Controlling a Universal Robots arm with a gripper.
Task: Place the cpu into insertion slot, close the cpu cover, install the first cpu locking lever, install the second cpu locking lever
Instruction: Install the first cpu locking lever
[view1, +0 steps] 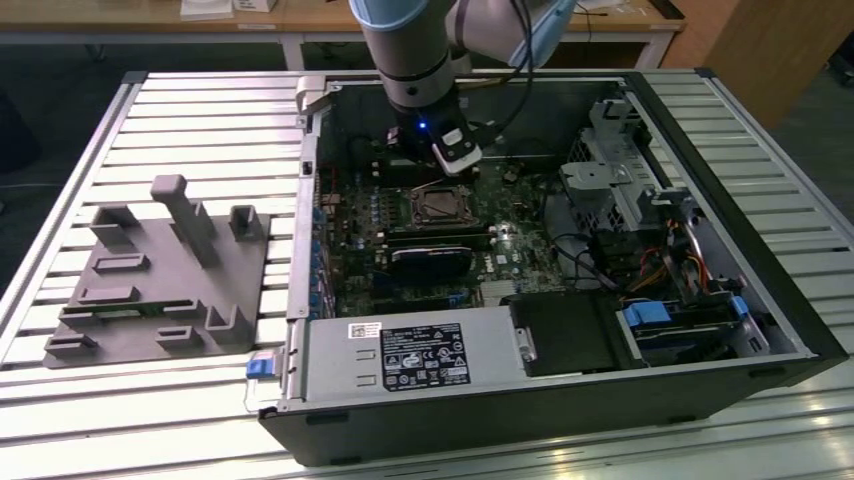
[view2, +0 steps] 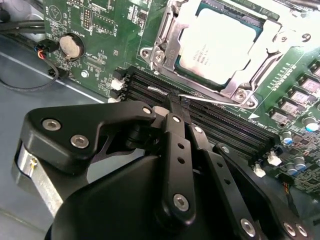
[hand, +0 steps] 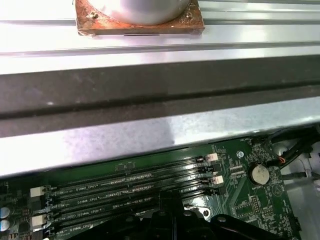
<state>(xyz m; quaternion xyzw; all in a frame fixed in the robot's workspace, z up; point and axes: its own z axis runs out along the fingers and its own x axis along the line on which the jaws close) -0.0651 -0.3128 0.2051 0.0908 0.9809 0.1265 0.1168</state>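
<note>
Pale silvery square cpu (view2: 215, 42) seated under closed silvery metal frame cover (view2: 166, 36) — black gripper (view2: 171, 107), jaws together, tip at thin wire locking lever (view2: 212, 100). Lever step, likely — needs wire pressed down, hooked.

Black claw (view2: 172, 106) at thin locking lever (view2: 202, 99), beside cpu (view2: 220, 45) under closed cpu cover (view2: 167, 35)

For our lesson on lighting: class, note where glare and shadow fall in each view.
Exterior view: light glares off the table slats, while the case interior lies dim. Second wrist view: soft sheen on the cpu; the gripper is a dark mass. First wrist view: bright patch on the metal rail.
</note>
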